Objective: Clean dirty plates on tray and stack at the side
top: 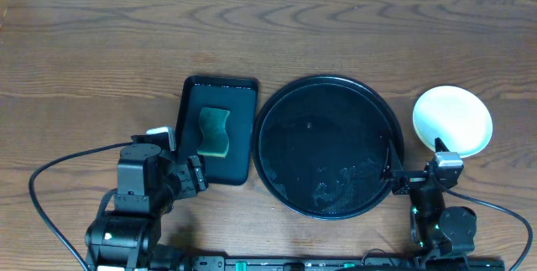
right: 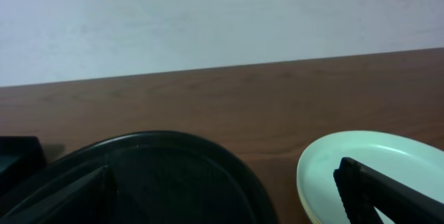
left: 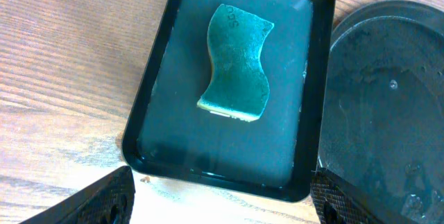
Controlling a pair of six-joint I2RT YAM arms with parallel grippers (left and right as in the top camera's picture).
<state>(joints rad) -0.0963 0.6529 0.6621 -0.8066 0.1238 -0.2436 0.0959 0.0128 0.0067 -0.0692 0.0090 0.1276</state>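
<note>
The large round black tray (top: pixel 327 145) sits at the table's middle with no plates on it; its wet surface also shows in the left wrist view (left: pixel 388 106) and the right wrist view (right: pixel 159 175). A stack of plates (top: pixel 452 120) stands to its right, pale mint on top (right: pixel 368 168) with a yellowish rim showing beneath. My left gripper (top: pixel 180 158) is open and empty, just in front of the rectangular tray; its fingers (left: pixel 222 200) frame its near edge. My right gripper (top: pixel 417 170) is open and empty, between the round tray and the plate stack (right: pixel 225 196).
A smaller rectangular black tray (top: pixel 220 128) lies left of the round tray and holds a teal sponge (top: pixel 215 131), also in the left wrist view (left: pixel 236 63). Wood table all round; cables run along the front edge.
</note>
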